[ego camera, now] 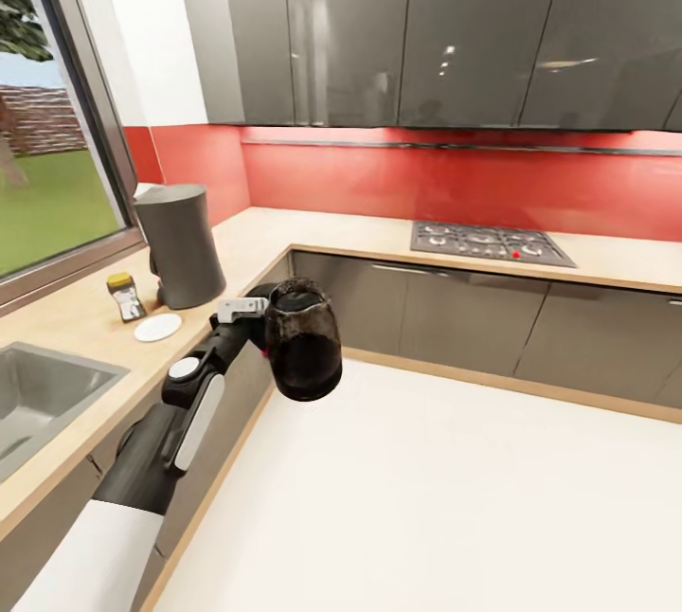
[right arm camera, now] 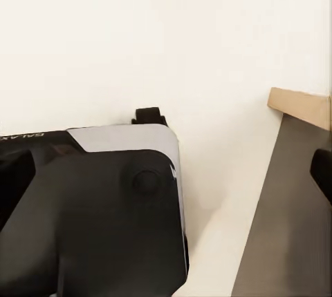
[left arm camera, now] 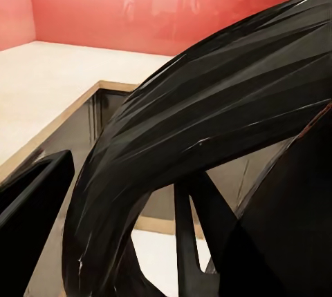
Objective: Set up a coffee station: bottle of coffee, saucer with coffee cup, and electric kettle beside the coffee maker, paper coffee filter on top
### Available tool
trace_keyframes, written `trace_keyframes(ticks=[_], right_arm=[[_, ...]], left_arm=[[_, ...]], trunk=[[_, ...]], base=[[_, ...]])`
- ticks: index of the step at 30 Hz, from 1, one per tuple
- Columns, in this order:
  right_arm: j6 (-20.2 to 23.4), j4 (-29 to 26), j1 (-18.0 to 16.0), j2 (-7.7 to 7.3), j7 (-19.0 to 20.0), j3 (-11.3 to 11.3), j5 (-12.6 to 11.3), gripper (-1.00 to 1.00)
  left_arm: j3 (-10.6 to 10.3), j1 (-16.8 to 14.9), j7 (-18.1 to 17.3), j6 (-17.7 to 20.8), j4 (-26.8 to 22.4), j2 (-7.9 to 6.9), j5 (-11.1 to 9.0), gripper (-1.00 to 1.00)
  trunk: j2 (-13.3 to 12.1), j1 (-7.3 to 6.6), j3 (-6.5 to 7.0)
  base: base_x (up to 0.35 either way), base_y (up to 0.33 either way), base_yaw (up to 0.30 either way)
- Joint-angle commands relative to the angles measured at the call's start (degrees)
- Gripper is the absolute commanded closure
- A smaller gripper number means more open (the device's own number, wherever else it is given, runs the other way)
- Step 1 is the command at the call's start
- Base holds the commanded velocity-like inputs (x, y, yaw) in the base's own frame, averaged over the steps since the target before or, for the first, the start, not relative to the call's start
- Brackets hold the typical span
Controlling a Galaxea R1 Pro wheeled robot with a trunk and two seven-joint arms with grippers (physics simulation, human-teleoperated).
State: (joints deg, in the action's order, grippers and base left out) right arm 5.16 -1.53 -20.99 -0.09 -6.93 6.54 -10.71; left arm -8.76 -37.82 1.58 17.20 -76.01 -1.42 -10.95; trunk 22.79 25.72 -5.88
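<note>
Steel sink (ego camera: 38,394) at left; gas hob (ego camera: 490,243) beneath grey wall cabinets (ego camera: 426,44).

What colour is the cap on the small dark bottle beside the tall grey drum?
Yellow-amber, on the small dark brown bottle of coffee by the coffee maker; head view shows it best.

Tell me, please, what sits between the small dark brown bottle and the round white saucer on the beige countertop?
Nothing: in the head view, bare beige countertop separates the brown bottle from the white saucer.
</note>
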Motion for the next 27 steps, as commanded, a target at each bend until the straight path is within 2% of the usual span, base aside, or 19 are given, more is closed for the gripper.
trace_keyframes(ticks=[1,9,16,27], right_arm=[[0.4,-0.1,0.0,-0.02,-0.2,0.5,-0.5,-1.0],[0.4,-0.1,0.0,-0.08,-0.2,0.5,-0.6,-1.0],[0.4,-0.1,0.0,-0.09,-0.2,0.5,-0.6,-1.0],[0.4,-0.1,0.0,-0.09,-0.2,0.5,-0.6,-1.0]], left_arm=[[-0.1,-0.1,0.2,0.3,-0.1,-0.02,-0.4,1.0],[-0.1,-0.1,0.3,0.3,0.0,0.02,-0.4,1.0],[-0.2,-0.1,3.6,0.4,0.0,-0.06,-0.5,1.0],[0.0,-0.8,4.0,1.3,0.1,-0.04,-0.6,1.0]], trunk=[[0.1,0.06,-0.12],[0.1,0.06,-0.12],[0.1,0.06,-0.12],[0.1,0.06,-0.12]], base=[[0.307,-0.123,0.0],[0.304,-0.127,0.0],[0.306,-0.117,0.0],[0.319,-0.035,0.0]])
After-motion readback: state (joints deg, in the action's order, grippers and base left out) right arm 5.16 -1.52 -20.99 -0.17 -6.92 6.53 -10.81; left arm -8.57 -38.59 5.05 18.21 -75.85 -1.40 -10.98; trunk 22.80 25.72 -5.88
